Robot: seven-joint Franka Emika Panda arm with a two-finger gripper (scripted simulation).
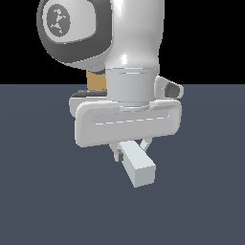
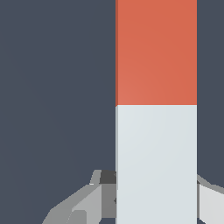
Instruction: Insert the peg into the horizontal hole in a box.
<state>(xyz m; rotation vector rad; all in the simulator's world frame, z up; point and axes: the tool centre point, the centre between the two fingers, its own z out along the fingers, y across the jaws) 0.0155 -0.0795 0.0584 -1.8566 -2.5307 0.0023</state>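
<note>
No readable text, numbers or brand names in either view. Only mark: a round light-grey emblem (image 1: 56,19) on the dark cap of the arm joint (image 1: 72,33), seen in the exterior view; it holds a small pattern of white dots and lines, no letters legible. The peg (image 2: 156,109) carries no label, just an orange-red half and a white half. The hand housing (image 1: 127,122) below the emblem has a thin dashed line across its face, not a character or sign. Wrist view shows plain surfaces, nothing written.
</note>
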